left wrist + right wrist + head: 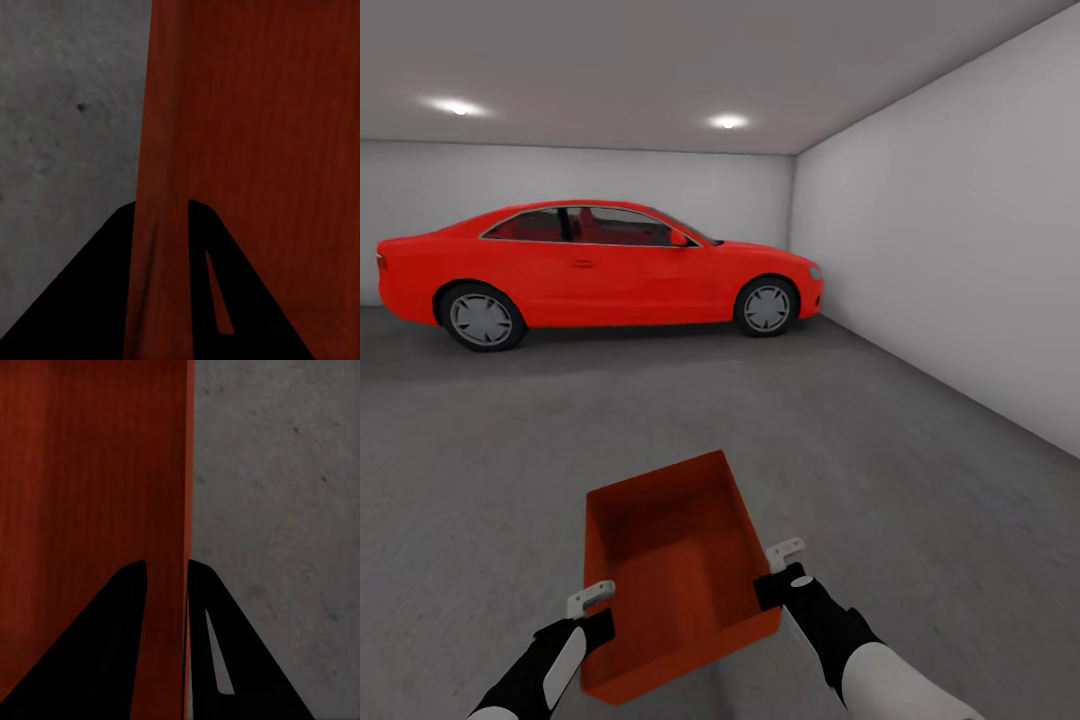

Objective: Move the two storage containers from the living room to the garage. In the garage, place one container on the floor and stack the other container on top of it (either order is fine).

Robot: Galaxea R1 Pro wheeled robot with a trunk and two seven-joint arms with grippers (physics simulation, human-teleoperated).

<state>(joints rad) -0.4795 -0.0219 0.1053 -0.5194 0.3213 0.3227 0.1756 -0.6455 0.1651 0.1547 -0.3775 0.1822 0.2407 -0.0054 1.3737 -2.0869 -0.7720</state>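
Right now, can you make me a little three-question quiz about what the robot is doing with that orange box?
1. True or false: the storage container is resting on the floor.
2. How many grippers grip the container? A) none B) one C) two
3. Fill in: the vehicle parked by the far wall is a red ____.

Key:
1. False. It is held up above the grey concrete, tilted.
2. C. The left gripper clamps one side wall and the right gripper the opposite wall; in each wrist view a wall runs between the fingers.
3. car.
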